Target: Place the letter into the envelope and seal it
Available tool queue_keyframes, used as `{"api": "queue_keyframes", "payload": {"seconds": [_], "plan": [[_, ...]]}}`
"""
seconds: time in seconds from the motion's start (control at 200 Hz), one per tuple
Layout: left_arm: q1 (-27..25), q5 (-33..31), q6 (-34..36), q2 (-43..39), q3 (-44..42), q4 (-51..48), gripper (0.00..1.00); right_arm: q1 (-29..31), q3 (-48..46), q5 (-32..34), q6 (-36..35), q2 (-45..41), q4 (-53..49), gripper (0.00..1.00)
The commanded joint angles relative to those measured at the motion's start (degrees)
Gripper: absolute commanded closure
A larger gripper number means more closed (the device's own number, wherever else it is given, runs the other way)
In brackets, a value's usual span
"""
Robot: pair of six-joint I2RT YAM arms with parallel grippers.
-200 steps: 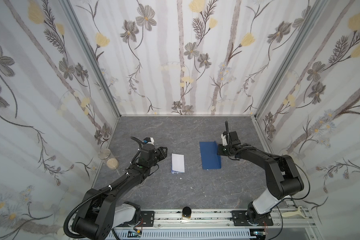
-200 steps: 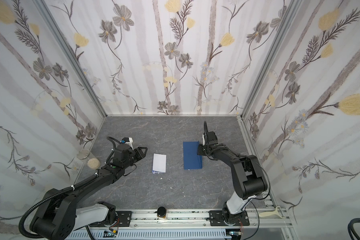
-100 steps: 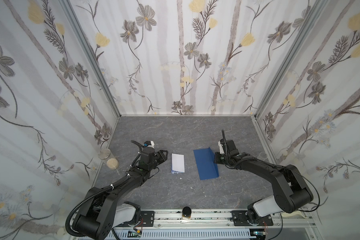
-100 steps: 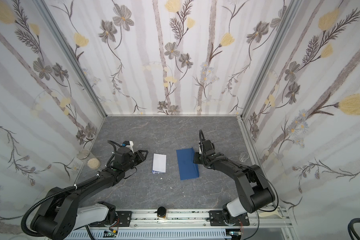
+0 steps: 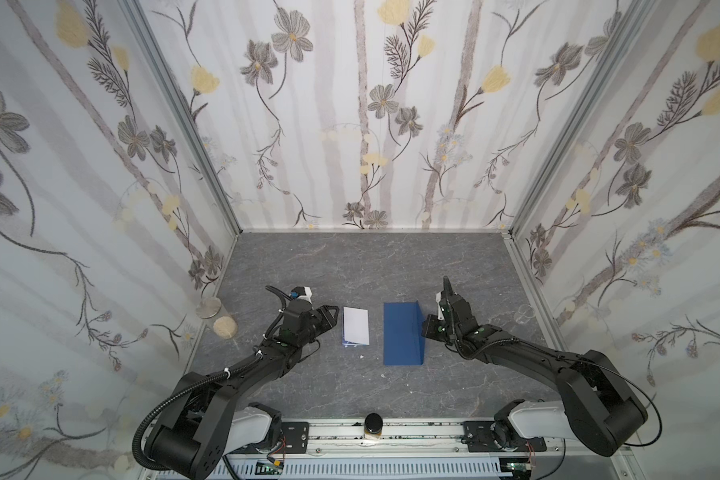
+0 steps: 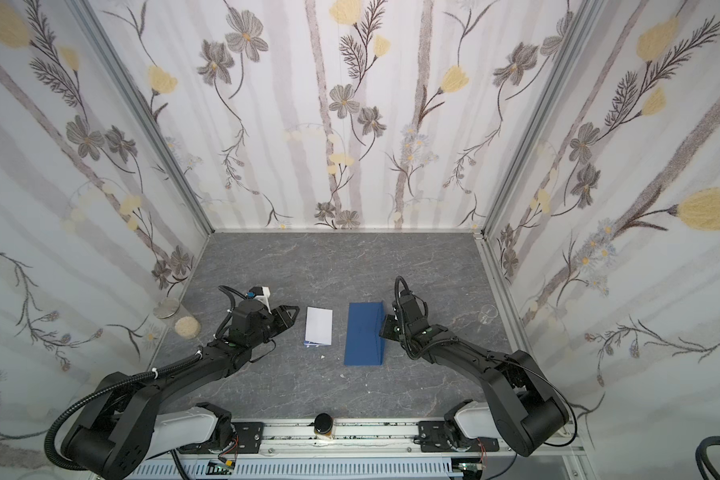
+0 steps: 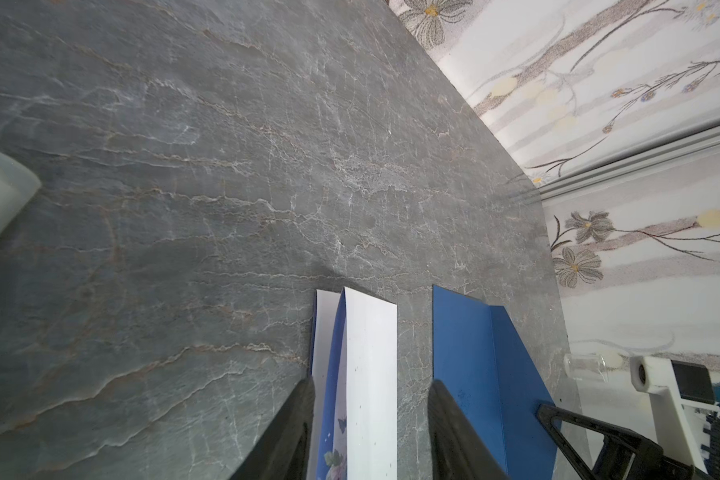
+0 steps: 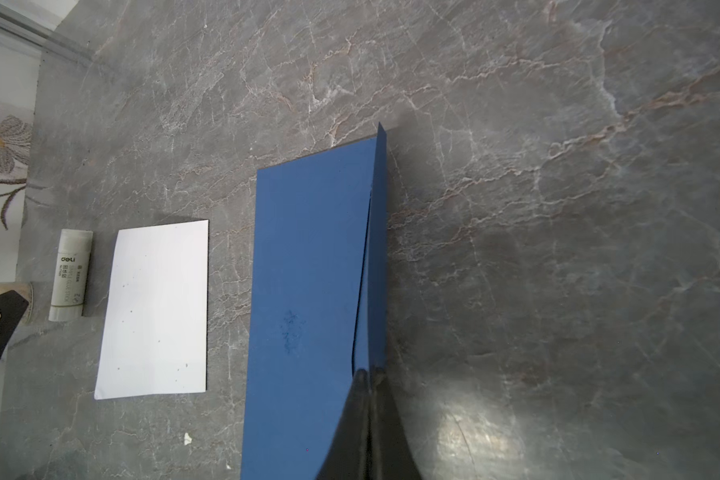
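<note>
envelope (image 5: 400,336) has shifted left, flap (image 5: 416,324) raised, pinched in right tool (image 8: 368,376); letter (image 5: 356,326) lies just left, long axis near-far, left tool (image 7: 371,384) apart beside it.

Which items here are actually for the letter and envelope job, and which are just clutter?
Job:
- letter
- envelope, flap pinched by right gripper
- glue stick, likely for sealing

Lying about:
- small jar by left wall
- round beige piece
- clear cup
- black-capped jar at front rail
</note>
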Motion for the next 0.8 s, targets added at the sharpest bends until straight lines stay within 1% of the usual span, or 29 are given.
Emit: {"api": "queue_keyframes", "payload": {"seconds": [0.0, 0.19, 0.51, 0.53, 0.8], "plan": [[-0.50, -0.39, -0.79, 0.39, -0.14, 3.38, 0.54, 1.48, 0.53, 1.55, 3.06, 1.18, 3.66, 1.00], [-1.25, -0.67, -0.62, 0.74, -0.33, 3.89, 0.54, 3.81, 2.26, 1.97, 3.69, 3.69, 4.42, 1.00], [-1.93, -1.21, -0.66, 0.85, -1.06, 4.28, 0.54, 4.64, 3.70, 2.26, 3.42, 4.63, 4.74, 1.00], [-1.93, -1.21, -0.62, 0.88, -1.05, 4.29, 0.54, 4.69, 3.83, 2.26, 3.31, 6.29, 4.70, 1.00], [-2.03, -1.03, -0.57, 2.34, -0.73, 4.64, 0.54, 4.93, 4.99, 2.08, 2.31, 8.24, 4.43, 1.00]]}}
